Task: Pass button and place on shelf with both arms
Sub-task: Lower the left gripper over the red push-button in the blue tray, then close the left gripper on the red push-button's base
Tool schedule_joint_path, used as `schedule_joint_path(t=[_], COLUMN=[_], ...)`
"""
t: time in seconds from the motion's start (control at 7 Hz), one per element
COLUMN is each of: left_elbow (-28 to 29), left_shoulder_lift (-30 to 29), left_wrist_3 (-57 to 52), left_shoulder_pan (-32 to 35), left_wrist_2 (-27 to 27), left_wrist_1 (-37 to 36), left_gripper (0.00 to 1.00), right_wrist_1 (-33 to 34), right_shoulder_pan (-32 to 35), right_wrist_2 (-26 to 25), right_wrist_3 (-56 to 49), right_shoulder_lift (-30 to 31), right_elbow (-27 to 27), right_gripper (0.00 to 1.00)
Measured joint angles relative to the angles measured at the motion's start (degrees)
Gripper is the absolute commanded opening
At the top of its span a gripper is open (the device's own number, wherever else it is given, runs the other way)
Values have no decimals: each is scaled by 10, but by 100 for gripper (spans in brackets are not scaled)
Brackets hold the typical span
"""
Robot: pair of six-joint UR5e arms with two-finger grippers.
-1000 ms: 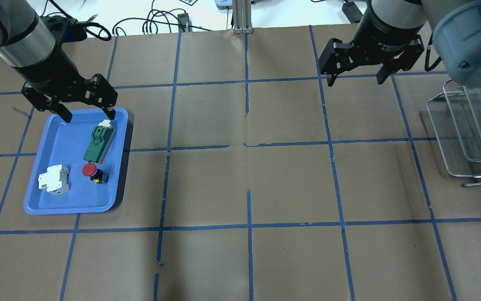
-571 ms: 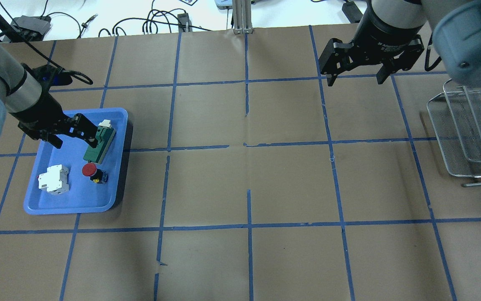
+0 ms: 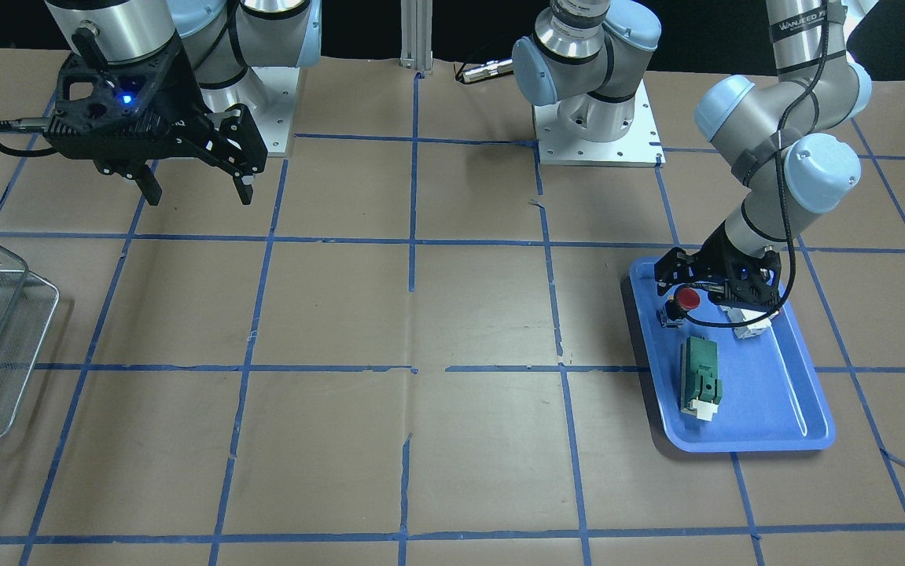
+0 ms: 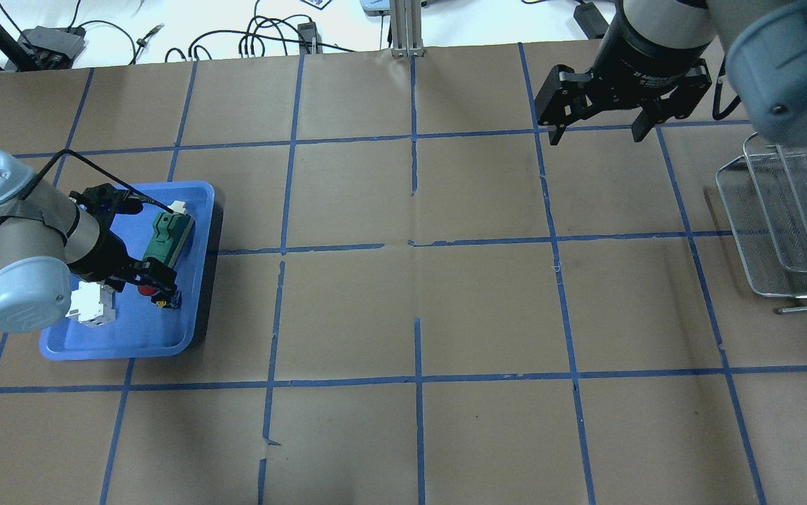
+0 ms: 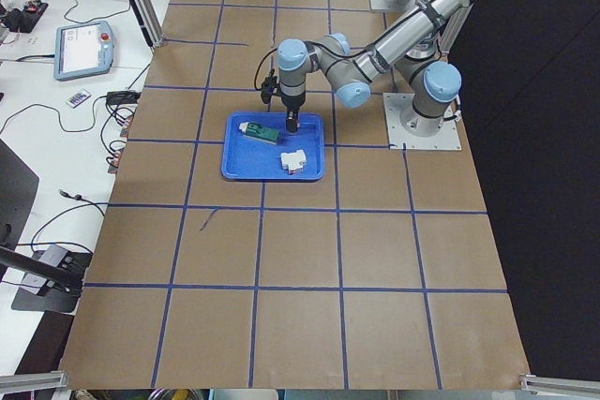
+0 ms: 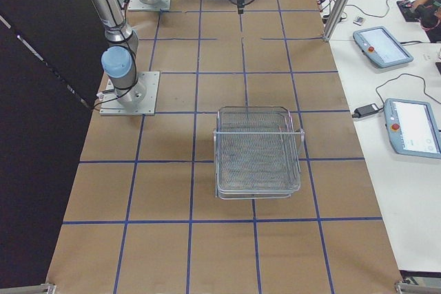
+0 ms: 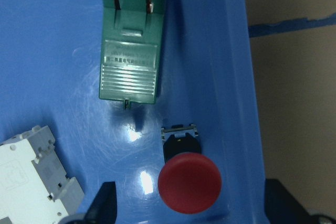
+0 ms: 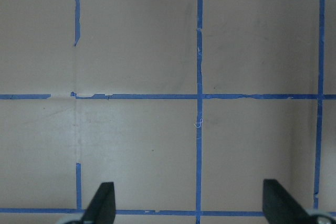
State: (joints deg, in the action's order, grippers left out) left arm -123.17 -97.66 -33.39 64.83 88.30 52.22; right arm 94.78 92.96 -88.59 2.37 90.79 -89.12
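The button (image 7: 189,182) lies in the blue tray (image 4: 123,337) with its red cap toward the camera; it also shows in the front view (image 3: 688,297). My left gripper (image 4: 144,283) is open and low over the tray. In the left wrist view its fingertips (image 7: 107,205) stand on either side of the button without touching it. My right gripper (image 4: 596,130) is open and empty, high over the far right of the table. The wire-mesh shelf (image 4: 782,238) stands at the right edge, also in the right-side view (image 6: 258,149).
A green rectangular component (image 4: 168,235) lies in the tray just beyond the button. A white breaker block (image 4: 91,305) lies beside the button on the left. Brown paper with a blue tape grid covers the table between tray and shelf.
My left arm has swung to the left and lowered, so its open gripper now straddles the button. The right arm has not moved.
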Motion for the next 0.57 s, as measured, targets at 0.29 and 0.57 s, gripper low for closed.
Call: schedule_joint_path(t=[0.29,0.57], left_elbow=[1,4], left_shoulder_lift=[-12,-14], left_wrist_3=[2,4], left_shoulder_pan=[-2,-2], left_wrist_2=[-21,-31], left_wrist_1=[-6,-6], left_gripper=[83,54], right_wrist_1=[0,0], right_shoulder_pan=[0,0], right_wrist_2=[0,0], right_wrist_3=[0,0], right_shoulder_lift=[0,0], right_elbow=[0,0], right_gripper=[100,100])
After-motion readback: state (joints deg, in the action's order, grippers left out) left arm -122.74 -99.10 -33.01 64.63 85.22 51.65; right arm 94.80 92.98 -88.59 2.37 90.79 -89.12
